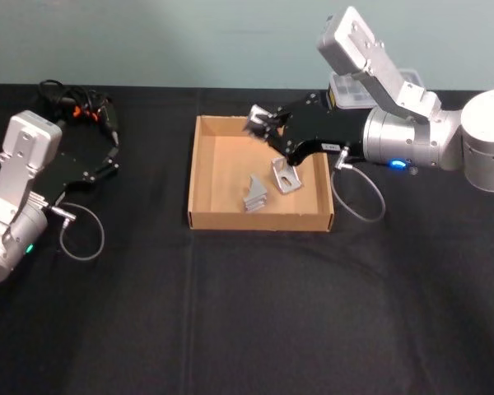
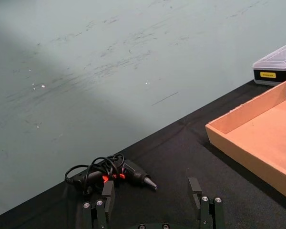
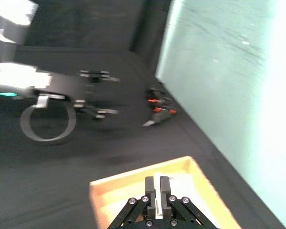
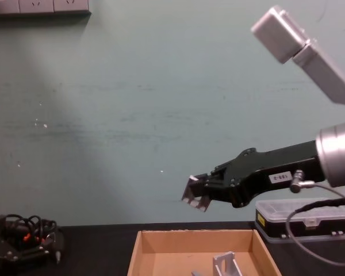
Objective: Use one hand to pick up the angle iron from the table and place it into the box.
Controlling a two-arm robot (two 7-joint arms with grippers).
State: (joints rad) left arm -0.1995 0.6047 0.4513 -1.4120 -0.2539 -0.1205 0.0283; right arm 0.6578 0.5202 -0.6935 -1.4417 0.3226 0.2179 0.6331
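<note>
The left gripper (image 1: 111,160) hung still above the desk (image 1: 247,313) well left of the box (image 1: 202,177), fingers spread wide and holding nothing, near a black corded tool (image 1: 78,105). The right gripper (image 1: 259,121) hung above the box's far wall, clamped shut on an angle iron (image 4: 194,194); which way its long axis ran was too blurry to tell. Two more angle brackets (image 1: 272,188) lay inside the box, one near its middle and one to the right.

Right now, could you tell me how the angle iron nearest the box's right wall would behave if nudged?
The angle iron looks like rigid bent metal, probably stiff and heavy for its size. One flange stands upright in the box, so it may tip.
</note>
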